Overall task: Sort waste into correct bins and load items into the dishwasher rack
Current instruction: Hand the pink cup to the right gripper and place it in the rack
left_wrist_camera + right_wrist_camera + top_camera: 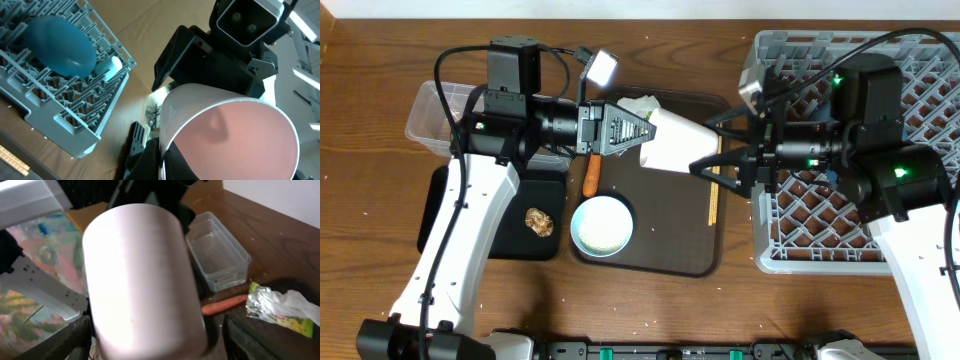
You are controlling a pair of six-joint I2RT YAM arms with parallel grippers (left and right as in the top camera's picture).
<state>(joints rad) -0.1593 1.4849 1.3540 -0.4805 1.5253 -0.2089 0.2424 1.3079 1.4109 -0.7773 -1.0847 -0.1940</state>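
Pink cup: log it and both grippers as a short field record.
cup: on its side, held above the tray
left gripper: shut on the cup's rim
right gripper: open, fingers either side of the cup's base; contact unclear
rack: holds a plate
on tray: bowl, carrot, chopsticks

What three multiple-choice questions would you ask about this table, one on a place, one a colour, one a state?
1. Where does the brown food scrap lie? A) black tray B) clear tub C) rack
2. What colour is the held cup inside? A) blue B) pink C) green
3. The right gripper is: A) shut B) open C) out of view
Answers: A, it sits in that tray; B, the left wrist view shows pink; B, its fingers stand spread, the cup between them.
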